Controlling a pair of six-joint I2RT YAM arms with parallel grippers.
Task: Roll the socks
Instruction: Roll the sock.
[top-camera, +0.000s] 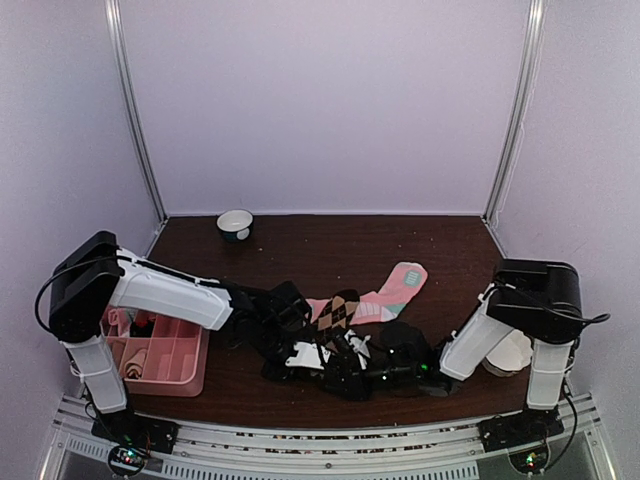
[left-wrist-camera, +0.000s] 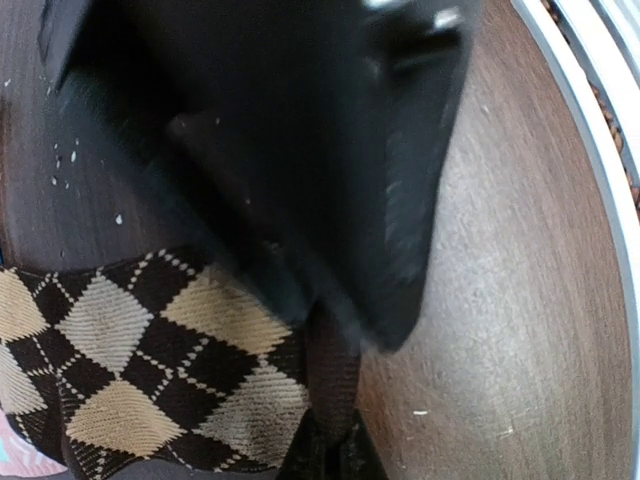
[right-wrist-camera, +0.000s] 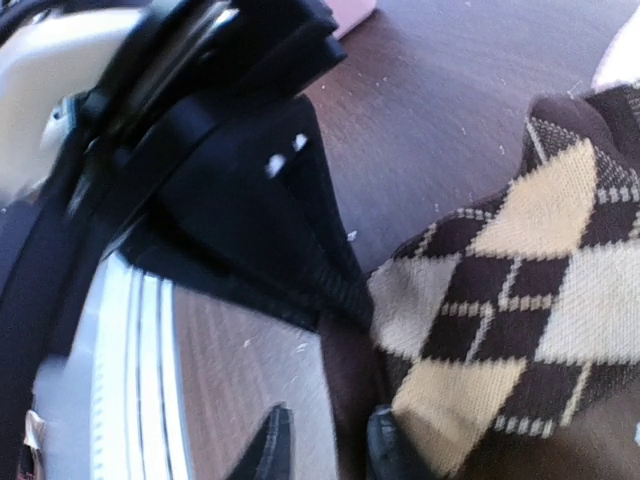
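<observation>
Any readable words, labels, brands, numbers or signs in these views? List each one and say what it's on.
None: no text can be read in any view.
The argyle sock, pink sock, pink tray and bowl show only patterns or plain colour.

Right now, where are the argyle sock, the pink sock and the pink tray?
argyle sock (left-wrist-camera: 150, 350): left wrist view, diamond-patterned middle.
pink sock (top-camera: 392, 293): top view, pink body.
pink tray (top-camera: 201, 360): top view, right-hand wall.
</observation>
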